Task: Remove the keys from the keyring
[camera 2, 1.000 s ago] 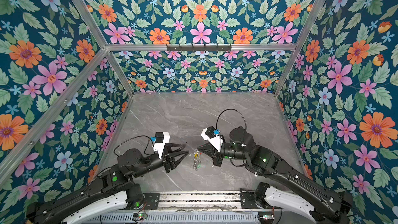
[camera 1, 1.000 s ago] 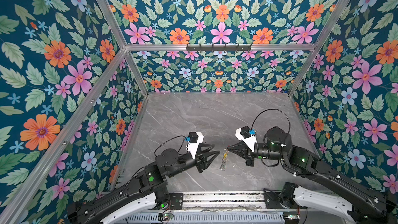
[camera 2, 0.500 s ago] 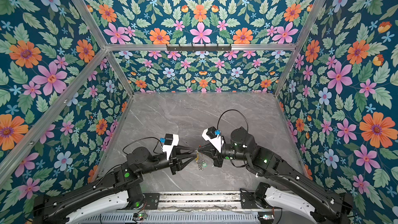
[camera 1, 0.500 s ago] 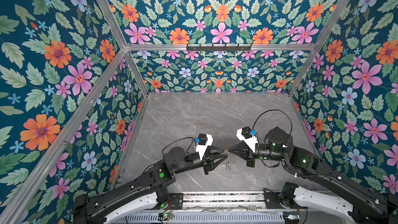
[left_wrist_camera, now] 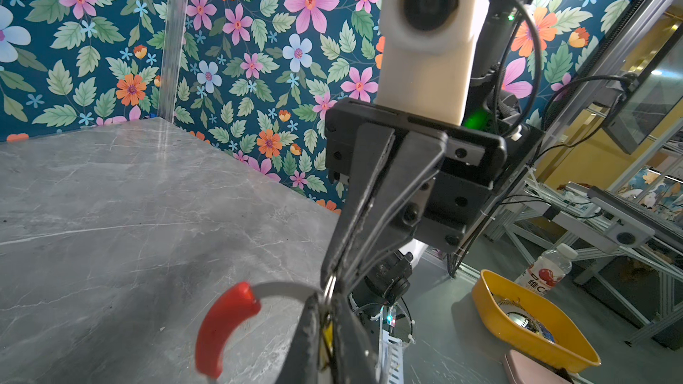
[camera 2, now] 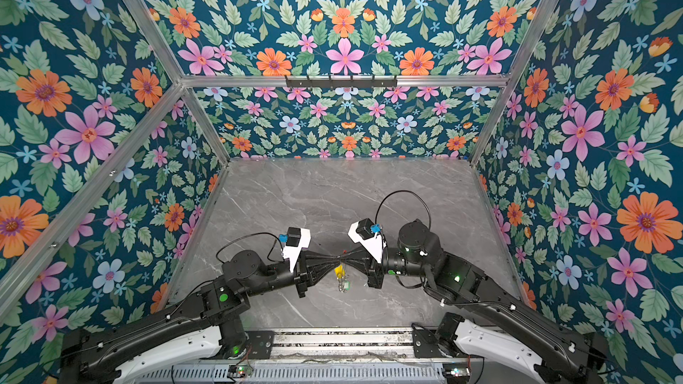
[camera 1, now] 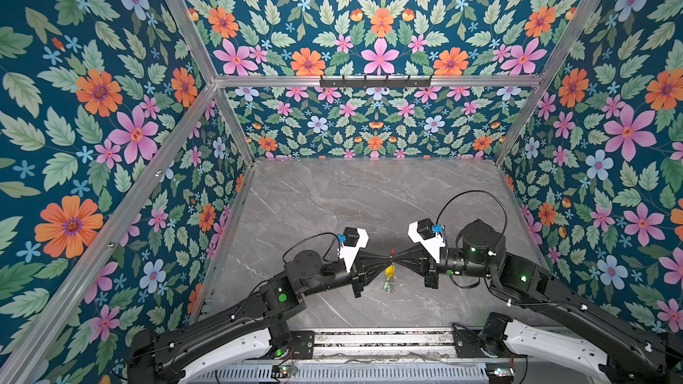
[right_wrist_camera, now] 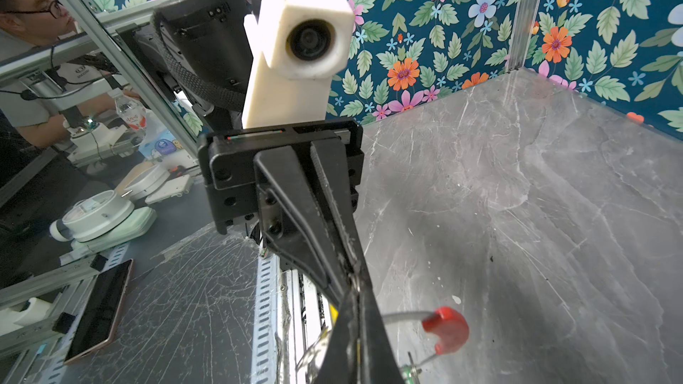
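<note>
The right tool (camera 1: 396, 260) was clamped on the keyring (left_wrist_camera: 225, 326) above the counter (camera 1: 351, 208). The left tool (camera 1: 386, 262) was closed tip to tip against it; what it pinched could not be determined. The yellow key (camera 1: 389, 271) and green key (camera 1: 388, 285) hung below. Risk: opposed pulling could bend the keyring or break either grip, dropping the assembly.

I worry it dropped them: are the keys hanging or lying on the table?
Hanging: in both top views the yellow key and green key dangle below the keyring, which the right tool holds above the table.
</note>
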{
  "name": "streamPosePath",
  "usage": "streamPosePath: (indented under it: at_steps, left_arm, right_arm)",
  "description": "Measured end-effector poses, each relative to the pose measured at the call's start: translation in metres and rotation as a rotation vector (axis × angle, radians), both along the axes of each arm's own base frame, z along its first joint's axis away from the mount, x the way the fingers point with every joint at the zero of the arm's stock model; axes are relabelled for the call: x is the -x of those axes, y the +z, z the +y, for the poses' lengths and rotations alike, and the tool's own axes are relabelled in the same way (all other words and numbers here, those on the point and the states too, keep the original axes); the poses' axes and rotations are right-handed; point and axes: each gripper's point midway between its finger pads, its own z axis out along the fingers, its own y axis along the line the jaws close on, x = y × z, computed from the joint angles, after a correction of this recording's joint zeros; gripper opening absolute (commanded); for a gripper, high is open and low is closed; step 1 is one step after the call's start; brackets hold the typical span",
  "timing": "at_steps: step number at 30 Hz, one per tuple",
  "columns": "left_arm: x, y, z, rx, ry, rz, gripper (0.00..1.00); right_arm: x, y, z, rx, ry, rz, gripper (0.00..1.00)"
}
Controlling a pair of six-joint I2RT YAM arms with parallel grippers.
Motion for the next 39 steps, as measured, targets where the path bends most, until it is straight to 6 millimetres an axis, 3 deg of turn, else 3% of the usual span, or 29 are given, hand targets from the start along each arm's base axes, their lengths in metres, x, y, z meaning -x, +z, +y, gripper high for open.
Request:
streamPosePath:
  at_steps: [4, 7, 9, 16, 19, 27, 29, 33, 39]
  left_arm:
    - [0.000, 0.002, 0.001, 0.001, 0.002, 0.009, 0.00]
    - [-0.002, 0.004, 0.001, -0.020, 0.012, 0.016, 0.00]
    - [-0.004, 0.008, 0.002, -0.046, 0.025, 0.017, 0.00]
    - [-0.021, -0.001, -0.004, -0.199, 0.097, 0.070, 0.00]
    - [-0.022, -0.006, -0.006, -0.264, 0.097, 0.086, 0.00]
    - [-0.026, -0.027, -0.005, -0.431, 0.116, 0.128, 0.00]
    - [-0.026, -0.034, -0.004, -0.465, 0.113, 0.137, 0.00]
    - [-0.024, -0.046, -0.001, -0.532, 0.102, 0.140, 0.00]
    - [-0.017, -0.052, -0.004, -0.591, 0.043, 0.127, 0.00]
  right_arm:
    - [0.000, 0.000, 0.001, -0.007, -0.001, -0.001, 0.00]
    - [-0.003, 0.001, -0.001, -0.025, -0.019, -0.006, 0.28]
    - [-0.008, -0.002, -0.004, -0.034, -0.058, 0.003, 0.39]
    - [-0.046, -0.022, -0.024, -0.076, -0.196, 0.136, 0.50]
    - [-0.074, -0.031, -0.037, -0.109, -0.292, 0.229, 0.49]
    - [-0.105, -0.082, -0.049, -0.114, -0.457, 0.453, 0.52]
    - [-0.107, -0.085, -0.049, -0.093, -0.469, 0.473, 0.51]
    - [-0.102, -0.069, -0.046, -0.087, -0.421, 0.421, 0.50]
    - [-0.063, -0.051, -0.033, -0.102, -0.171, 0.346, 0.46]
